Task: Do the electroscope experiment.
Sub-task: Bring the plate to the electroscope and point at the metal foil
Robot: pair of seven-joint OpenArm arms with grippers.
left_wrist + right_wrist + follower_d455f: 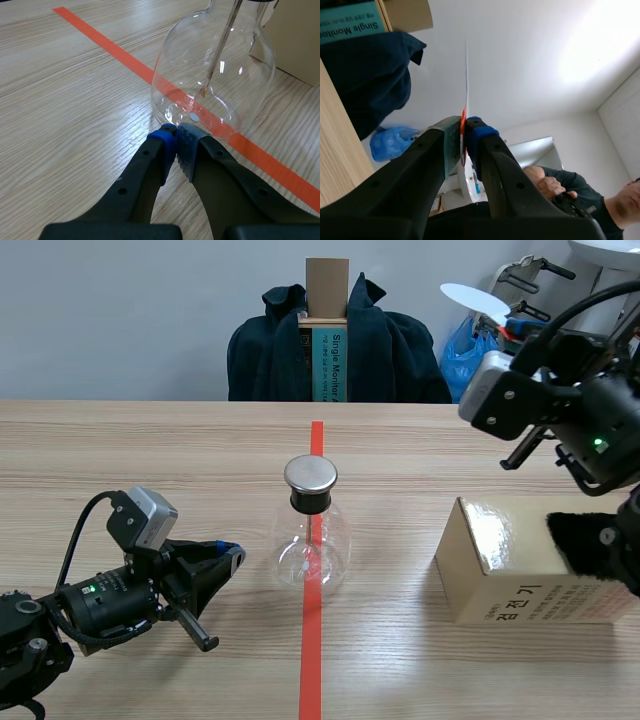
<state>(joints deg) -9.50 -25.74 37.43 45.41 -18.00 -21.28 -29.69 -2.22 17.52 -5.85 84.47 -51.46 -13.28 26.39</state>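
step in hand, as i read it: the charged-disc stage. the right gripper is high, above and well right of the flask, clenched on a thin white disc. in its wrist view the disc runs edge-on between the pads, with an orange-red bit at the pinch; i cannot tell what that bit is.

the flask stands upright on the surface, on the tape line, cap on, rod hanging inside. what hangs at the rod's end is too small to read.

the left gripper lies low, just left of the flask, clenched on nothing, pads together, tips short of the flask, a clear gap between them and the glass.

right of the flask: a box, with black fur on the end farthest from the flask.

next move, my guess: bring the disc down and across to the cap, slowly, then watch inside the flask. the left gripper could steady the base. risk: a knock on the cap may tip the glass.
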